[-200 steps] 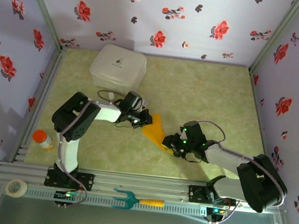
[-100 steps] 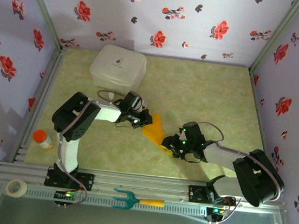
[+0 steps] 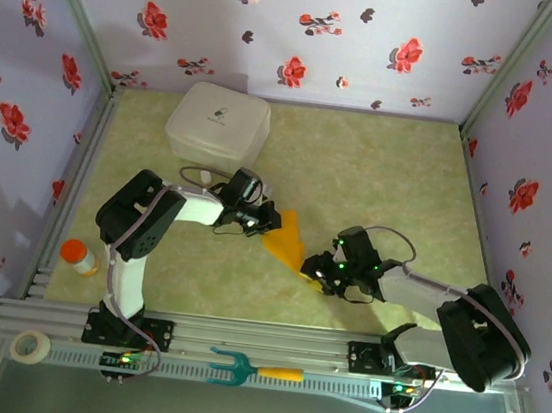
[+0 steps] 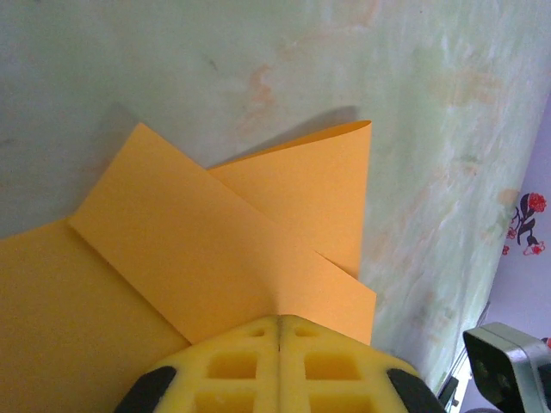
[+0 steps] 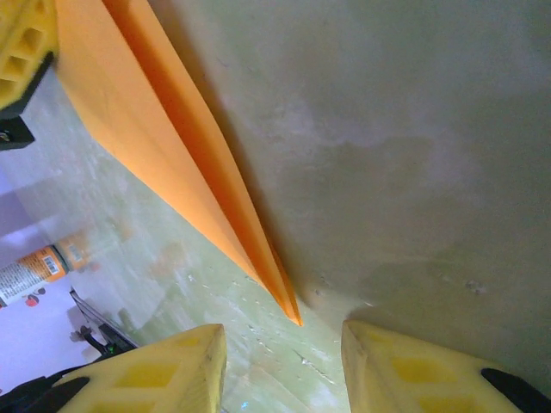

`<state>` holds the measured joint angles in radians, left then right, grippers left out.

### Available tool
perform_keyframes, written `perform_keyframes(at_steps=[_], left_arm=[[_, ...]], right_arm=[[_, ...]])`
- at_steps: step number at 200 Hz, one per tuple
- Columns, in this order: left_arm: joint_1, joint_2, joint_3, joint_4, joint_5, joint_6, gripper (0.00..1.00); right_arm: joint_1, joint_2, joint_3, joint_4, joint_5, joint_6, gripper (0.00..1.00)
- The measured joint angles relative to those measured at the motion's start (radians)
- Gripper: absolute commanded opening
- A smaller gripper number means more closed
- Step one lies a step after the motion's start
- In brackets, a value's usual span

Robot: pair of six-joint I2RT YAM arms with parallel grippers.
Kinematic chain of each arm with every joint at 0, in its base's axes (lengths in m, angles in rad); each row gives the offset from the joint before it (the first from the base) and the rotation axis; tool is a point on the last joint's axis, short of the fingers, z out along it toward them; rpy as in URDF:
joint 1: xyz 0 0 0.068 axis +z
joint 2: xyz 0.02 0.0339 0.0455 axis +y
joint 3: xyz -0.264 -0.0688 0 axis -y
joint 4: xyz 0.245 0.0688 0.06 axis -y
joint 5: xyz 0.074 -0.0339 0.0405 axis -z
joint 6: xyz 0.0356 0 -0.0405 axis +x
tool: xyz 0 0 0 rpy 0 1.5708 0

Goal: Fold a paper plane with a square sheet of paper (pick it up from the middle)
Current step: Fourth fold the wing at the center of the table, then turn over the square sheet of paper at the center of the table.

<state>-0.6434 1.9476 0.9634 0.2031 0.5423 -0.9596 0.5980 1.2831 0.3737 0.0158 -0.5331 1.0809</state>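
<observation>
Top external view shows the orange-yellow folded paper plane near the middle of the mottled green table surface, a little toward the near edge. Its wide end points to the far left and its narrow point to the near right. The left gripper meets the paper at the wide end, and the right gripper sits at the pointed end.

From the left wrist, the left gripper has its yellow fingers pressed together, pinching the paper plane where a folded flap runs in under the pads. The rest of the sheet fans out ahead of them, one corner lifted off the surface.

From the right wrist, the right gripper has its yellow fingers spread apart. The sharp tip of the paper plane ends just ahead of the gap between them and touches neither pad.

A white plastic lidded box stands toward the far left corner. A small orange-capped bottle stands at the left edge, near the near corner.
</observation>
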Motion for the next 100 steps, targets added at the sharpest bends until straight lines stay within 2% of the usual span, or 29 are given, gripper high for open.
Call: perform_keyframes(at_steps=[100], left_arm=[[0.000, 0.000, 0.000, 0.000, -0.002, -0.003, 0.05]], right_arm=[[0.000, 0.017, 0.002, 0.030, -0.013, 0.020, 0.41]])
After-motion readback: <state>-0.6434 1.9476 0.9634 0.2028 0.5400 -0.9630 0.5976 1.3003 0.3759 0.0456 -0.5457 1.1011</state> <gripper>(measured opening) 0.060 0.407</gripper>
